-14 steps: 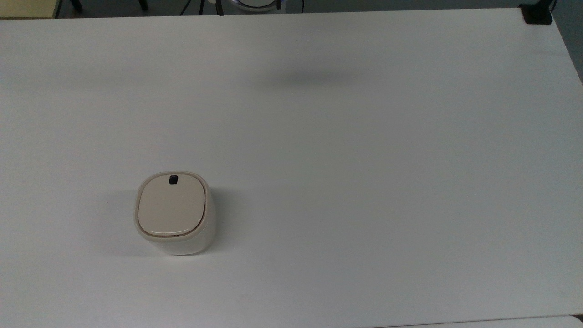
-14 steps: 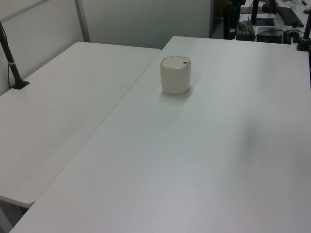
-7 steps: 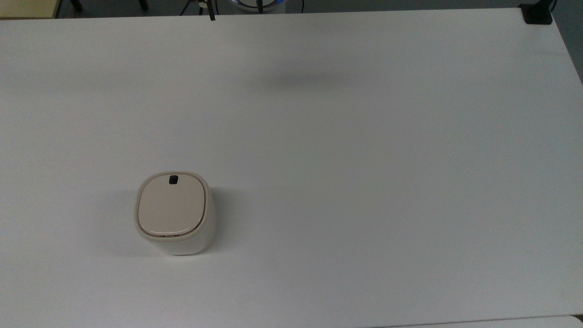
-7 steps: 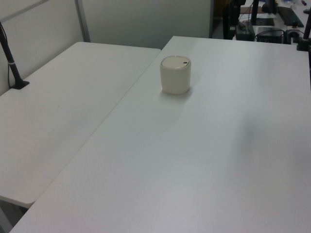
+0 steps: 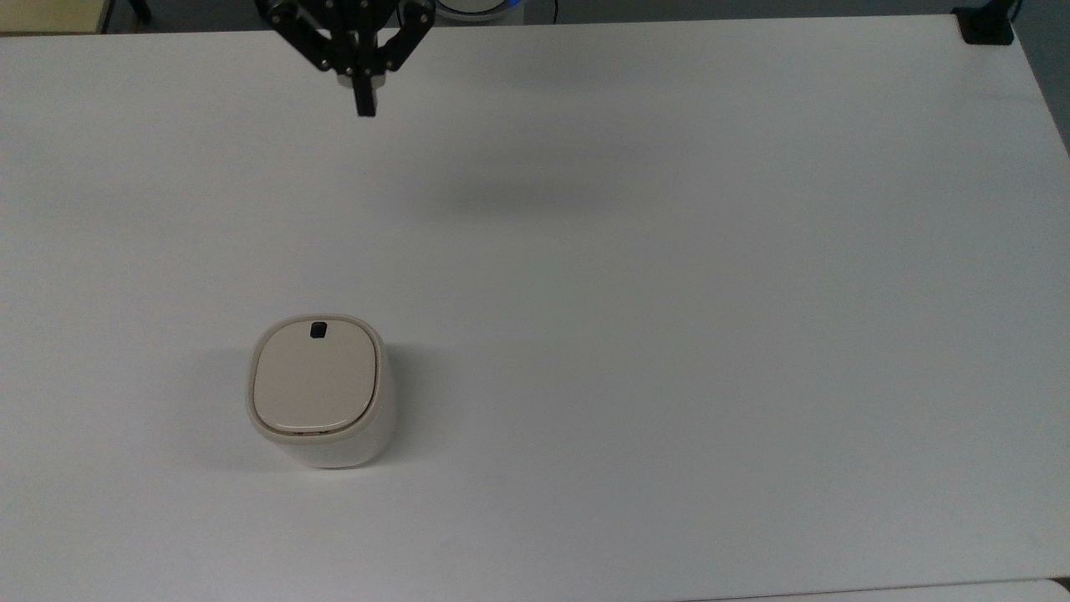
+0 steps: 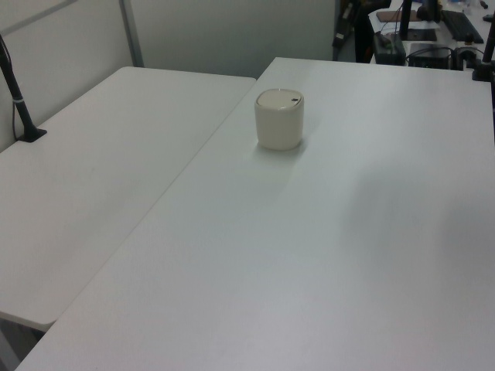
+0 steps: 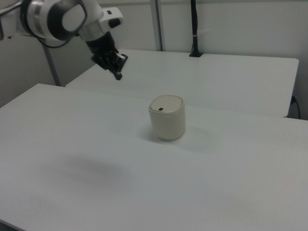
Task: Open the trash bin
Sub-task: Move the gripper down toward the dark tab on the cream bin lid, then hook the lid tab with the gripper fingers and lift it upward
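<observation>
Approach step. Gripper [image 5: 364, 107] fingers pressed together, holding nothing, high near desk [image 5: 669, 334] far edge. Trash bin [image 5: 319, 391] lid shut; next, descend onto black button [image 5: 318, 330].

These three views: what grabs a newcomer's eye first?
The cream trash bin stands alone on the white table, low in the top view's left half, beige lid shut, its black button on the edge nearest the arm. The black gripper hangs at the top view's upper edge, well clear of the bin.
</observation>
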Robot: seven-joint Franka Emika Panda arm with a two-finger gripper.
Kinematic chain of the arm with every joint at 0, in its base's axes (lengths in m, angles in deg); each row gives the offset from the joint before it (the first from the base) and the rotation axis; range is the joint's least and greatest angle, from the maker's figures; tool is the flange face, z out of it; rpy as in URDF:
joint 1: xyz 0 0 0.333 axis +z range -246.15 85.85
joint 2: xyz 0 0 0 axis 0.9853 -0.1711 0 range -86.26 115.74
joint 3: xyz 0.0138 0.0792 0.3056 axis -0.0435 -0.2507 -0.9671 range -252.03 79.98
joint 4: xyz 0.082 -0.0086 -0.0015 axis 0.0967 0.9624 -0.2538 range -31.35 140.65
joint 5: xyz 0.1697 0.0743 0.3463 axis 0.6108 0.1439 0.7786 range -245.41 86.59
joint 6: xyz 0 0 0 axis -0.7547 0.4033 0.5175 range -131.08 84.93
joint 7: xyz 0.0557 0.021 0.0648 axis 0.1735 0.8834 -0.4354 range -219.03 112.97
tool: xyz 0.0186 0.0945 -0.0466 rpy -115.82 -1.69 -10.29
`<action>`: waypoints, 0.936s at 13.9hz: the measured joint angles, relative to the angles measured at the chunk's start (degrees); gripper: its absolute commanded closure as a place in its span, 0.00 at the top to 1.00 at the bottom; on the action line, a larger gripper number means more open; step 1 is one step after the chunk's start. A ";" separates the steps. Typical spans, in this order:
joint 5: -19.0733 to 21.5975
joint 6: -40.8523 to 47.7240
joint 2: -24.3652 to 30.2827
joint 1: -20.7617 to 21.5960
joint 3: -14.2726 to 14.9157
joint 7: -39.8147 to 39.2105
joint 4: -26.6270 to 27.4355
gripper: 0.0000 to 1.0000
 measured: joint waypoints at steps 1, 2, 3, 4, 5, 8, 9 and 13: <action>0.00 -3.19 -0.81 -0.14 0.64 1.56 0.43 0.00; 0.00 -6.84 -1.98 -0.18 1.47 2.97 0.72 0.00; 0.00 -10.38 -3.44 -0.26 2.27 3.97 0.94 0.00; 0.00 -13.54 -5.04 -0.33 2.93 4.79 1.11 0.00; 0.00 -16.78 -6.90 -0.43 3.52 5.64 1.21 0.00; 0.00 -27.53 -14.31 -0.65 4.61 7.88 1.27 0.00; 0.00 -30.60 -16.73 -0.64 4.62 8.32 1.25 0.00; 0.00 -34.51 -20.64 -0.59 4.62 8.77 1.11 0.00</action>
